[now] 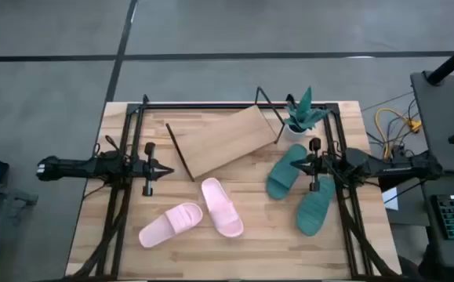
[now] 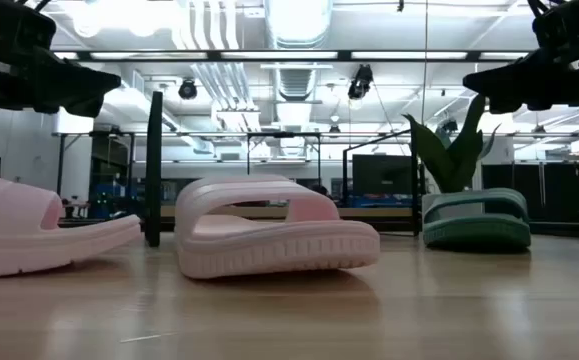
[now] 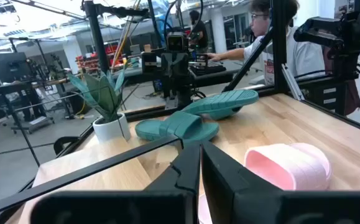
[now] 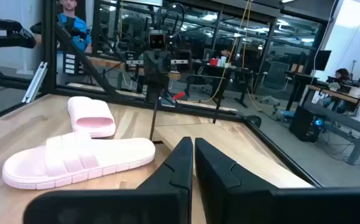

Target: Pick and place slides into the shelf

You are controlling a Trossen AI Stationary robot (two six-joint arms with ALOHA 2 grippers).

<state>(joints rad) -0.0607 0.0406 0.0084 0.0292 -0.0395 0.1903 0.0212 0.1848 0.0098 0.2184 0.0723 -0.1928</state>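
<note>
Two light pink slides [image 1: 172,223] [image 1: 223,206] lie sole-down on the table's near middle. Two dark green slides [image 1: 288,171] [image 1: 317,205] lie toward the right. The shelf [image 1: 227,141], a slanted light-wood board on a black wire frame, stands at the far middle with nothing on it. My left gripper [image 1: 168,168] hovers shut at the left, pointing right, above the table. My right gripper [image 1: 297,164] hovers shut over the green slides, pointing left. In the low view both grippers [image 2: 109,85] [image 2: 474,80] hang well above the slides [image 2: 274,235] [image 2: 474,220].
A potted plant [image 1: 301,117] in a white pot stands at the far right, beside the shelf's right end. Black frame rails [image 1: 125,196] [image 1: 344,211] run along the table's left and right sides. A person [image 3: 273,37] stands beyond the table.
</note>
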